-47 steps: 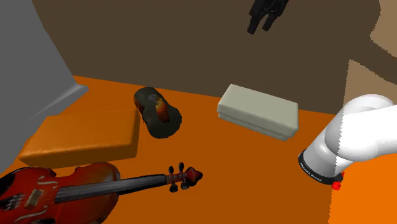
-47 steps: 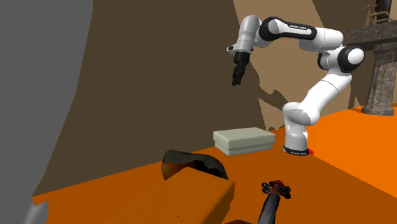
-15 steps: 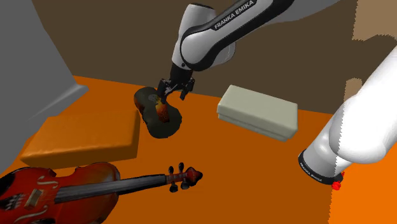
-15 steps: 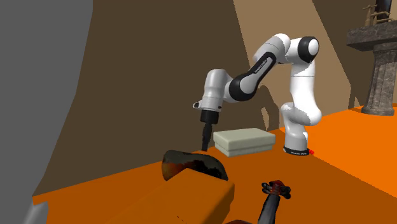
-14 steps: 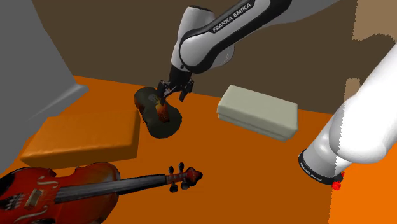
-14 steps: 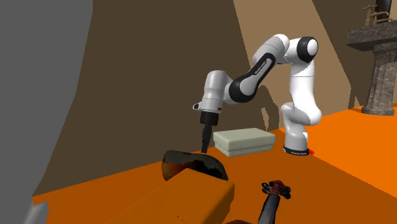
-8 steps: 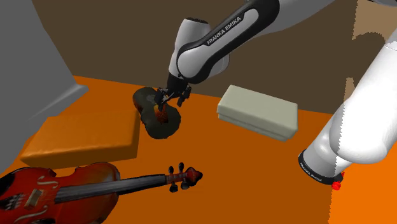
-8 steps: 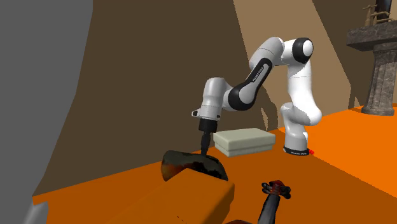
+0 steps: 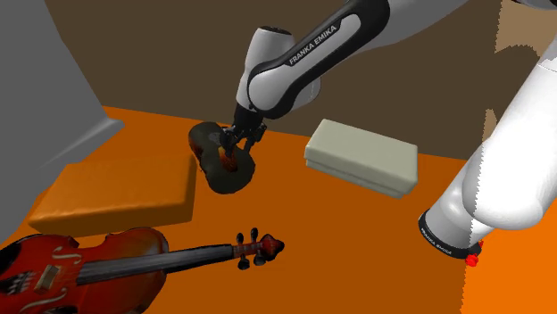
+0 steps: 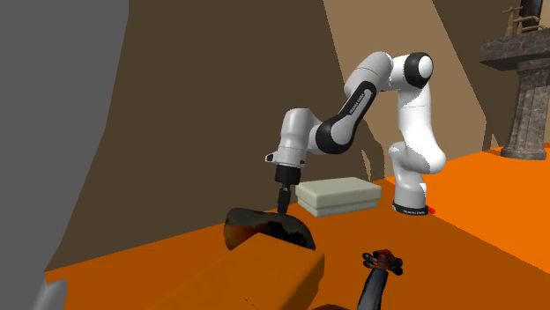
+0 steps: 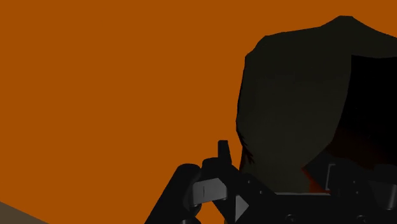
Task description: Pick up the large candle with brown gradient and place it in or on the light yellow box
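That black two-finger gripper (image 9: pixel 237 145) stands with fingers spread astride the dark brown lumpy candle (image 9: pixel 223 176), which sits on the orange surface (image 9: pixel 339 236) near the pale flat box (image 9: pixel 361 156); likely stiff, waxy, slippery, so pinch mid-body

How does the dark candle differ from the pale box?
The candle is near-black with an orange-brown patch; the box is pale cream. The candle is rounded; the box flat and rectangular. The gripper is at the candle, away from the box. Both rest on the orange surface.
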Robot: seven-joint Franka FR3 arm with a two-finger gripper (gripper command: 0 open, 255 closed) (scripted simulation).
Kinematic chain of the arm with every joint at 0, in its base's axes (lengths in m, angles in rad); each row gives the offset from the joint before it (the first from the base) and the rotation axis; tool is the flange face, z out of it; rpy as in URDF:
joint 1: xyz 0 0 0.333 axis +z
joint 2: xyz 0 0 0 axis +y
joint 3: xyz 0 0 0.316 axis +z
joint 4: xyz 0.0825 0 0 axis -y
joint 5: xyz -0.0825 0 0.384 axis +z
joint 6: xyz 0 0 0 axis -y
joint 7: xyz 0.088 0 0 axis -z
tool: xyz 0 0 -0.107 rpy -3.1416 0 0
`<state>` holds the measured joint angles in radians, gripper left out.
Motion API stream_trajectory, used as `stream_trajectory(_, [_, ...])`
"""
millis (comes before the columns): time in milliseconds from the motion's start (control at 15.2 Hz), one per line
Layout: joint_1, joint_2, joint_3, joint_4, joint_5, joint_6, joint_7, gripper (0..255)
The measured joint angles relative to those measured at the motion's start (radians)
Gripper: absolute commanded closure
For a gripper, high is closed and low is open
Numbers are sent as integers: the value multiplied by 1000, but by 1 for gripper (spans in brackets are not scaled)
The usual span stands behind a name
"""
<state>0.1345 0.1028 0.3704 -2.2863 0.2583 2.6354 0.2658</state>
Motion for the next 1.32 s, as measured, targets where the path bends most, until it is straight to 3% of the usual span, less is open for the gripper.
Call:
stream_trajectory(594, [0, 2, -1, 0, 0, 3, -1, 255])
stream_trajectory(1320, [-7, -85, -2, 46, 7, -132, 12, 255])
